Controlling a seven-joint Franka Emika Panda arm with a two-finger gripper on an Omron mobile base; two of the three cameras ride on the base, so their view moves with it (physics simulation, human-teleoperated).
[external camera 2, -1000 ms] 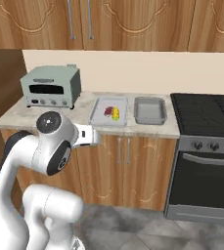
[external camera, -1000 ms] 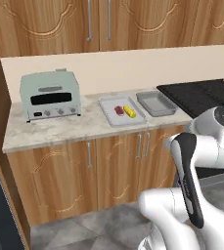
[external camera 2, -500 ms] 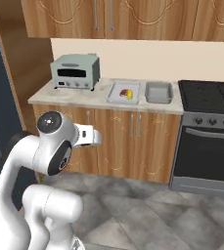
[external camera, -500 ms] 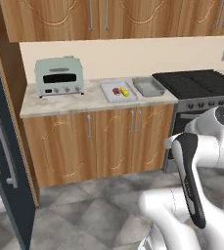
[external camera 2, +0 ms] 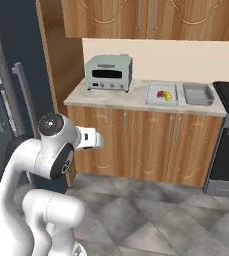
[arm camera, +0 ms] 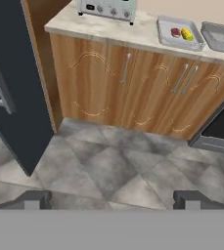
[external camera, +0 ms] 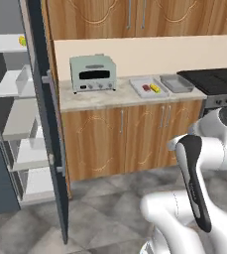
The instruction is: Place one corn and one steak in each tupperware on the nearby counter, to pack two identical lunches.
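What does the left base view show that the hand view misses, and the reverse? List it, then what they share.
Left base view adds: open fridge shelves with a small yellow item up top, the upper cabinets and the stovetop.
Hand view adds: the gripper, tips wide apart above the floor.
Both: the counter, toaster oven, paler tupperware holding steak and corn, and the empty darker tupperware.
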